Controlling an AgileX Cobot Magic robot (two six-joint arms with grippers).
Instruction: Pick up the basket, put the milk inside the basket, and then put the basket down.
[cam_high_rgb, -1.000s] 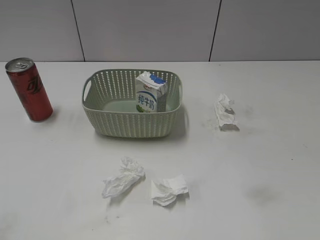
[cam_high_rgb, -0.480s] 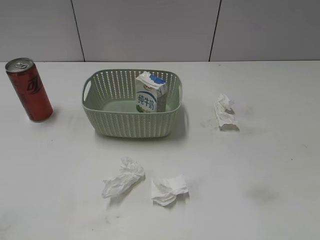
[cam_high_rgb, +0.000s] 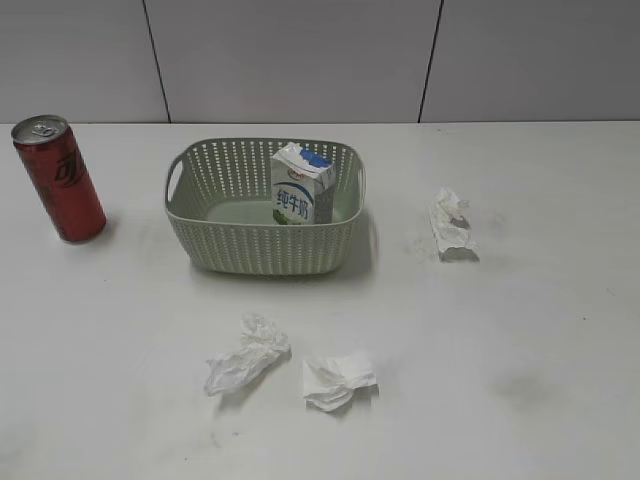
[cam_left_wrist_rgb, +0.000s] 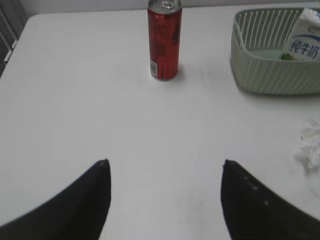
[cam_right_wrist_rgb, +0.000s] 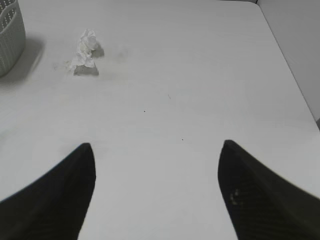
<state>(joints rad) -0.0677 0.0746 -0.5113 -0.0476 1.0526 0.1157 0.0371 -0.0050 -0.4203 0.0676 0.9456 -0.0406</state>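
The pale sage-green basket (cam_high_rgb: 262, 240) stands on the white table at the middle back. The milk (cam_high_rgb: 301, 186), a white carton with a blue top, stands upright inside it at the right. Both show in the left wrist view, basket (cam_left_wrist_rgb: 270, 77) and milk (cam_left_wrist_rgb: 306, 42), at the upper right. The basket's corner (cam_right_wrist_rgb: 9, 35) shows at the upper left of the right wrist view. My left gripper (cam_left_wrist_rgb: 165, 162) is open and empty above bare table, well short of the basket. My right gripper (cam_right_wrist_rgb: 157, 144) is open and empty above bare table. Neither gripper shows in the exterior view.
A red soda can (cam_high_rgb: 58, 179) stands upright at the back left, also seen in the left wrist view (cam_left_wrist_rgb: 164, 40). A crumpled tissue (cam_high_rgb: 449, 226) lies right of the basket. Two more tissues (cam_high_rgb: 246, 354) (cam_high_rgb: 338, 379) lie in front of it. The table's right edge (cam_right_wrist_rgb: 290, 75) runs far off.
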